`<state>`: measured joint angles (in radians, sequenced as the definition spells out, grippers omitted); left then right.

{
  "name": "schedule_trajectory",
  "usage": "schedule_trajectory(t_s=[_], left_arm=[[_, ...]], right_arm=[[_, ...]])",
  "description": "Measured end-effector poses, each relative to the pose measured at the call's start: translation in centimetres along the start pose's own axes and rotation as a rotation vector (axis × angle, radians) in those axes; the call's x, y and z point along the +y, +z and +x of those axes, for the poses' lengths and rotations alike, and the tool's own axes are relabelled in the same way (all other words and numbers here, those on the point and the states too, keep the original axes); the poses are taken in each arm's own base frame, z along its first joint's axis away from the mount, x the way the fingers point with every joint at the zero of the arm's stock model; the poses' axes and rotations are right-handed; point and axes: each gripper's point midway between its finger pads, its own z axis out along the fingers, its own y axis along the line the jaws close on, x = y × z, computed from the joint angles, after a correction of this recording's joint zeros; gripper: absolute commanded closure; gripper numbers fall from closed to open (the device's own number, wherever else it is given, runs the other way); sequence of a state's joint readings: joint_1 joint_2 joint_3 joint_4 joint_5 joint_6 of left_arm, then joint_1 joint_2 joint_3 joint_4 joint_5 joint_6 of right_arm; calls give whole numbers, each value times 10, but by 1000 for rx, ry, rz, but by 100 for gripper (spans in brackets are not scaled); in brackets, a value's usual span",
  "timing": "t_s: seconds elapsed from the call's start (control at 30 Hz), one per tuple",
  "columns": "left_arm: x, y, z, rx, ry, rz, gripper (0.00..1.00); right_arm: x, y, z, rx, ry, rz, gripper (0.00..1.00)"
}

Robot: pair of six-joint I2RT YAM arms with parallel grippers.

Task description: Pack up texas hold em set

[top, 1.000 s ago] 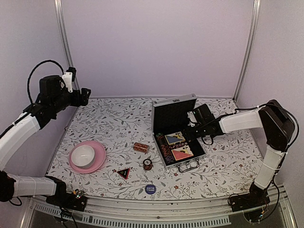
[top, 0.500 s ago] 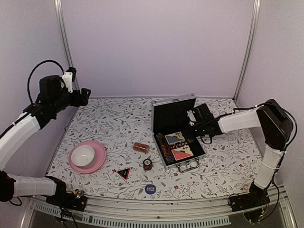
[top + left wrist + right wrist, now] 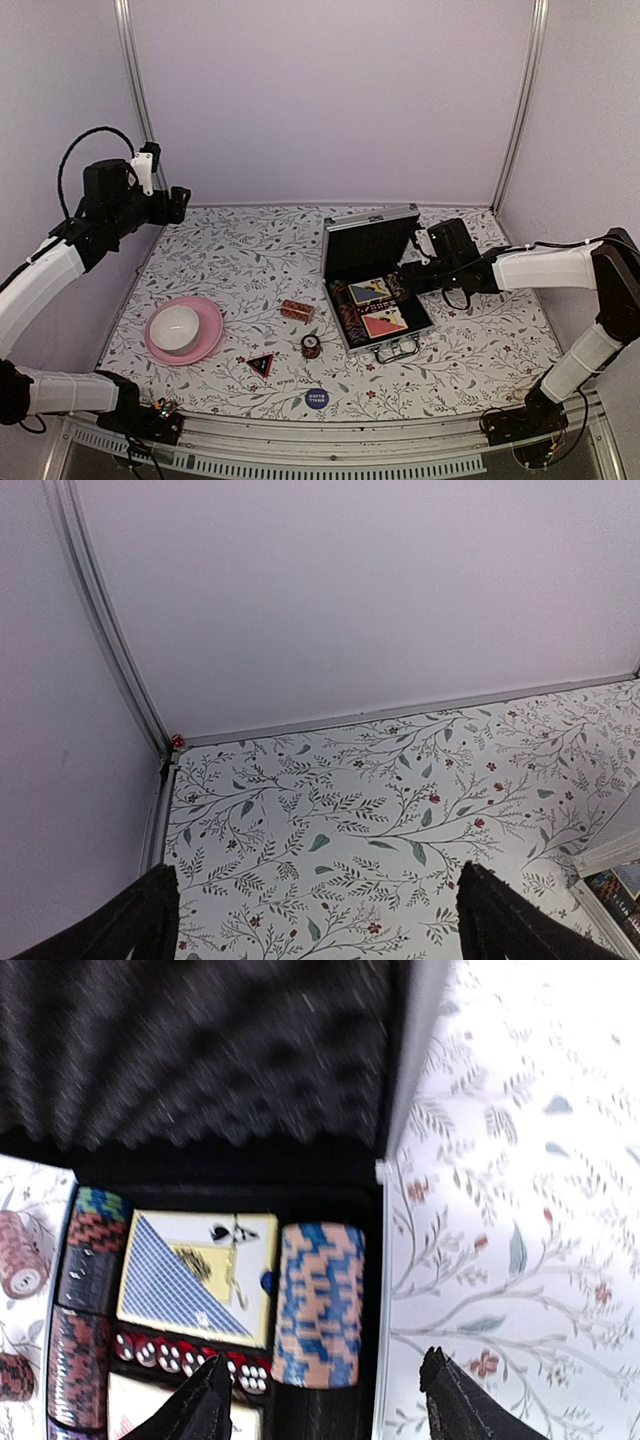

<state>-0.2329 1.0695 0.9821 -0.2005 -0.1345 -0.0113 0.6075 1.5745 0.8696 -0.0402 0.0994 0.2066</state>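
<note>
The silver case (image 3: 335, 223) stands open mid-table with its black-lined lid (image 3: 200, 1050) raised. It holds two card decks (image 3: 375, 305), chip rows and a blue-striped chip stack (image 3: 320, 1300). On the table left of the case lie a reddish chip stack on its side, a chip stack (image 3: 311, 346), a red-black triangle (image 3: 261, 363) and a blue disc (image 3: 316, 398). My right gripper (image 3: 408, 276) is open and empty, just above the case's right side by the blue-striped stack. My left gripper (image 3: 180, 203) is open and empty, held high over the far left corner.
A pink plate (image 3: 205, 338) with a white bowl (image 3: 175, 326) sits at the left. The case's metal handle (image 3: 397, 349) points toward the near edge. Booth walls and metal posts (image 3: 515, 110) ring the floral table.
My right arm has drawn back to the right, and its gripper has moved off the case lid. The lid has tilted down a little. The left arm has not moved.
</note>
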Motion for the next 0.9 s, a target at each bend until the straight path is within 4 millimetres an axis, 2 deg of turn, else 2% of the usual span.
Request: schedule_trajectory(t_s=[0.2, 0.3, 0.77, 0.9], left_arm=[[1, 0, 0, 0, 1, -6, 3], [1, 0, 0, 0, 1, -6, 3], [1, 0, 0, 0, 1, -5, 3], [1, 0, 0, 0, 1, -5, 3]], right_arm=[[-9, 0, 35, 67, 67, 19, 34], [-10, 0, 40, 76, 92, 23, 34], [-13, 1, 38, 73, 129, 33, 34], [-10, -1, 19, 42, 126, 31, 33]])
